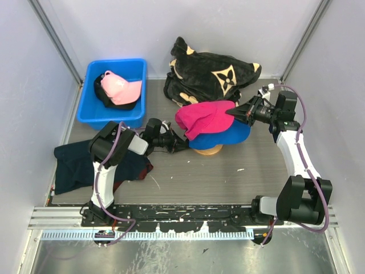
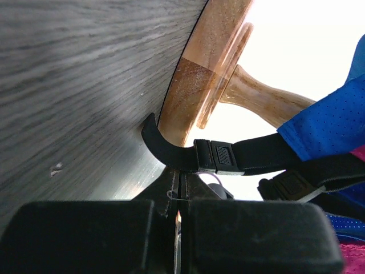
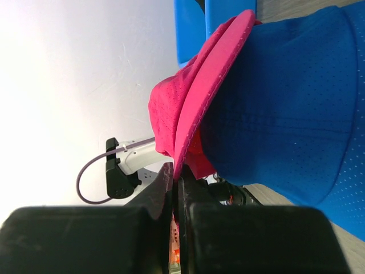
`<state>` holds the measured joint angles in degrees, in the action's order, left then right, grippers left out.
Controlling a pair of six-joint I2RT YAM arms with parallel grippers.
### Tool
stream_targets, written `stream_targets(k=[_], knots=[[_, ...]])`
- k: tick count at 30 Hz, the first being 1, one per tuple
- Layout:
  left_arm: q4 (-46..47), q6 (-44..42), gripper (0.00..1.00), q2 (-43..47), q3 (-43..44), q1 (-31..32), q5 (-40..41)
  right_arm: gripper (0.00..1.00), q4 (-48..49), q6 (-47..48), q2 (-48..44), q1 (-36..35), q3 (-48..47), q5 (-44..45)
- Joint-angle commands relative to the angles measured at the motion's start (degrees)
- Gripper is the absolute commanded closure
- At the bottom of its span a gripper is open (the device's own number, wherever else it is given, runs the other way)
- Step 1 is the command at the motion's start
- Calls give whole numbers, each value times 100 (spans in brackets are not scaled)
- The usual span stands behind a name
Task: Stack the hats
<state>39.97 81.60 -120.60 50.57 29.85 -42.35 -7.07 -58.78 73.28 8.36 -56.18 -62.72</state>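
Magenta cap [image 1: 202,119] is sitting over the blue cap [image 1: 235,135] on the wooden stand [image 1: 206,150]. Your right gripper [image 1: 231,114] is clamping its brim, and your left gripper [image 1: 182,142] is pinching a black strap [image 2: 171,153].

We record two arms of one build. The left arm [image 1: 101,182] and right arm [image 1: 293,151] each carry white link casings between rounded black joint housings and black bases. A thin purple cable [image 1: 104,202] loops outside each arm. The fingers [image 2: 85,234] on both wrists are matte black and taper to narrow tips.
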Motion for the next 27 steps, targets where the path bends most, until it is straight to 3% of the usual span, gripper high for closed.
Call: stream_targets(k=[1, 17, 27], knots=[[31, -22, 97, -97, -64, 21, -13, 99, -110, 200, -42, 53, 66, -25], [-102, -8, 97, -47, 81, 21, -73, 99, -1075, 1695, 175, 695, 1130, 191], [-67, -10, 97, -70, -34, 21, -56, 99, -946, 1697, 559, 824, 1165, 243]])
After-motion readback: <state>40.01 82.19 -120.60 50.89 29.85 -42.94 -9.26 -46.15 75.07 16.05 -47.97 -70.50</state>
